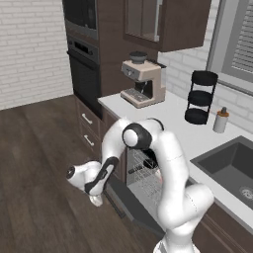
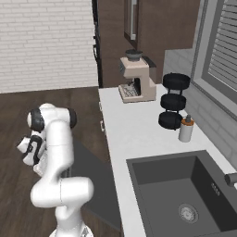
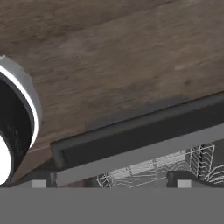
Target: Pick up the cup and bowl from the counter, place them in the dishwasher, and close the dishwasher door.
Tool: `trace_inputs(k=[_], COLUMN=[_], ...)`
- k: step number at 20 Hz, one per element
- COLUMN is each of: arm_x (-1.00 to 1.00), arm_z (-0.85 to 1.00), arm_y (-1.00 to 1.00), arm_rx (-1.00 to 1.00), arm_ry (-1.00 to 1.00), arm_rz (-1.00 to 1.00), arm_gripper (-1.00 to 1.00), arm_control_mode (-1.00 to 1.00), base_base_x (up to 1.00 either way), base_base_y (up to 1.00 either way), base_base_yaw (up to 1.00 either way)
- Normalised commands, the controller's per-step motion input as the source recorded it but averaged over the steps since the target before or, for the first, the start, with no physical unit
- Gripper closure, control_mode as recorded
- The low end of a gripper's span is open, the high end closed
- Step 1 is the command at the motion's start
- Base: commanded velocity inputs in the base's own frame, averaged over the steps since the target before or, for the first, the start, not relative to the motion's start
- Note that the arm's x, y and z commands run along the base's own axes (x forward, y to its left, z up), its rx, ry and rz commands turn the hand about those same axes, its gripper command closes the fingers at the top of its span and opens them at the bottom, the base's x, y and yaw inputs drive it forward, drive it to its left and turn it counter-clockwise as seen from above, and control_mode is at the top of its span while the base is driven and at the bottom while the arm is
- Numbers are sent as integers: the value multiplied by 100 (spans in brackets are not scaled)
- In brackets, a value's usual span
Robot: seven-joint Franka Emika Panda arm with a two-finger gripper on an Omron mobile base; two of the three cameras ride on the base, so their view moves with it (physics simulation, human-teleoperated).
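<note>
The dishwasher (image 1: 143,168) under the counter (image 1: 183,133) stands with its door (image 1: 136,210) part open and tilted up. My gripper (image 1: 97,199) hangs low at the door's free top edge, on the floor side. In the hand view the door edge (image 3: 131,136) runs across, with the pale wire rack (image 3: 153,171) behind it. My fingertips (image 3: 180,177) stand wide apart, open, with nothing held. A small pale-red shape (image 1: 158,174) sits in the rack (image 1: 146,170); it may be the cup. The bowl is hidden. From the right, the door (image 2: 92,183) is a dark sloping panel beside my gripper (image 2: 36,163).
On the counter stand a beige coffee machine (image 1: 143,83), a black three-tier stand (image 1: 201,97) and a pump bottle (image 1: 221,120). The dark sink (image 1: 232,168) lies at the right. A black wall oven (image 1: 84,69) rises at the left. Wooden floor (image 1: 39,163) spreads around the door.
</note>
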Motion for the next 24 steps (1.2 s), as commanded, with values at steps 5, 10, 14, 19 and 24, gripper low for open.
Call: trace_inputs(k=[5,10,14,19,24], arm_x=[10,30,14,0,0], arm_z=[-57,-46,-41,-28,-31], arm_y=[25,-11,-56,-70,-96], arm_rx=[-35,-26,-11,-4,0], arm_ry=[-27,-31,-26,-21,-7], arm_rz=[-58,-46,-21,-9,0], arm_gripper=[-100,-100,-100,-100,-100], arm_control_mode=[-100,-100,-100,-100,-100], base_base_x=[0,0,0,0,0], base_base_y=[0,0,0,0,0], base_base_yaw=[0,0,0,0,0])
